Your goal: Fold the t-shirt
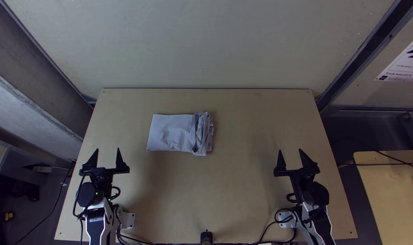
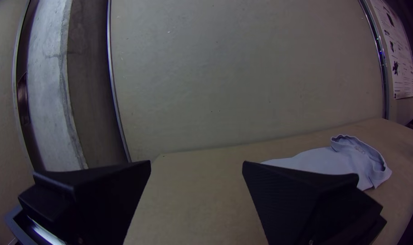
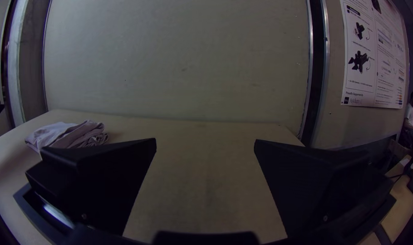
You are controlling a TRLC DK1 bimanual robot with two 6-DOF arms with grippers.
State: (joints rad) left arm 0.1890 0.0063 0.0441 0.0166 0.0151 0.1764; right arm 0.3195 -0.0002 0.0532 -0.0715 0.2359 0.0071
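Top view: t-shirt lies on the tabletop, nearer the far edge than the near one and left of the middle. Folded into a compact rectangle: smooth, flat panel toward the left edge, rumpled, layered band toward the right edge. Left gripper is spread wide, holding nothing, near the left edge. Right gripper likewise parted and unloaded, nearer the right edge. I judge the folding all but complete; at most a tidy-up remains.

Left wrist view: a curled rim of cloth stands slightly proud at the bunched end; the collar, by the look of it. Both fingers well apart, no fabric between.

Right wrist view: loose plies stacked at that same end. Handling estimate: light, limp, not fragile, unlikely to slip once pinched. For any adjustment, grip all layers together at the bunched end; catching only the top ply would probably open the fold. Smooth panel: better pressed than pinched.
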